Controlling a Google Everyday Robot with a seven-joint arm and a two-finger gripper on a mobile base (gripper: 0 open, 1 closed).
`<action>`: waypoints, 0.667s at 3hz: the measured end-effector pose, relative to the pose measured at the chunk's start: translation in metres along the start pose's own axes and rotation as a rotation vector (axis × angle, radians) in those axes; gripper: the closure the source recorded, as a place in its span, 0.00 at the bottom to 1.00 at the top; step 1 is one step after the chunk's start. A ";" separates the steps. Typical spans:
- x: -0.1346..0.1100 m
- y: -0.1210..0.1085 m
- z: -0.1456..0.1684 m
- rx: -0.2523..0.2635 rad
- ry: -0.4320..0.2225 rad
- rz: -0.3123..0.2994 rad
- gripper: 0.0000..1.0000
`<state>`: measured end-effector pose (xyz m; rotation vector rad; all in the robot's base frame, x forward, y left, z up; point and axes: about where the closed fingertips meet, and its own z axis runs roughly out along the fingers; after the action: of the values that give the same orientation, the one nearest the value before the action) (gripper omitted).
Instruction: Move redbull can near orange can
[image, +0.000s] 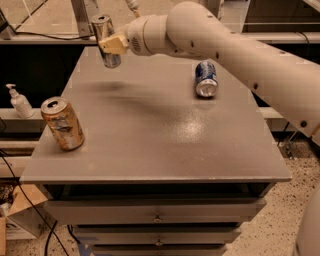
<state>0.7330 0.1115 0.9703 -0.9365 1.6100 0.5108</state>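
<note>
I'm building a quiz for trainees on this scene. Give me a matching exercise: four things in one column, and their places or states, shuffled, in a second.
1. redbull can
2. orange can
3. blue can
4. pump bottle

A. lying on its side, far right of the table
B. off the table, beyond its left edge
C. held above the table's far left by the pincer
D. standing at the table's near left edge

Pairs: 1-C, 2-D, 3-A, 4-B
</note>
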 end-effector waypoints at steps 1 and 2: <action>0.022 0.026 -0.005 -0.066 0.059 0.020 1.00; 0.036 0.048 -0.014 -0.137 0.072 0.047 1.00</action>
<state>0.6854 0.1181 0.9324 -1.0308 1.6816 0.6326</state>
